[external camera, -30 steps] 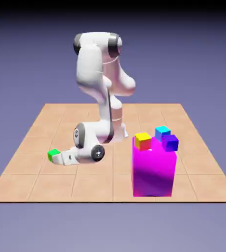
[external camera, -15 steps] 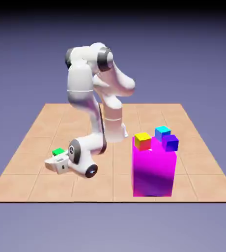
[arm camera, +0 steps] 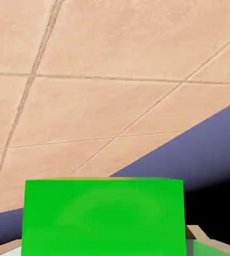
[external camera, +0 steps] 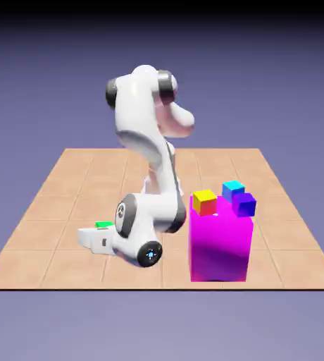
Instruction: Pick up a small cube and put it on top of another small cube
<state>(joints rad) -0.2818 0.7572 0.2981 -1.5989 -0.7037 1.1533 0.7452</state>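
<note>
Your gripper [external camera: 89, 238] has clamped shut on the small green cube [arm camera: 104, 217] since a second ago and swung toward the magenta block [external camera: 220, 243]; the cube sits at its nine o'clock, ready for lifting.

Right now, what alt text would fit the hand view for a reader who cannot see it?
A bright green cube fills the bottom of the picture, close to the camera and hiding the tool's tips. Beyond it lies the tan tiled table, its edge running diagonally, with blue-violet backdrop past it at the right.
</note>
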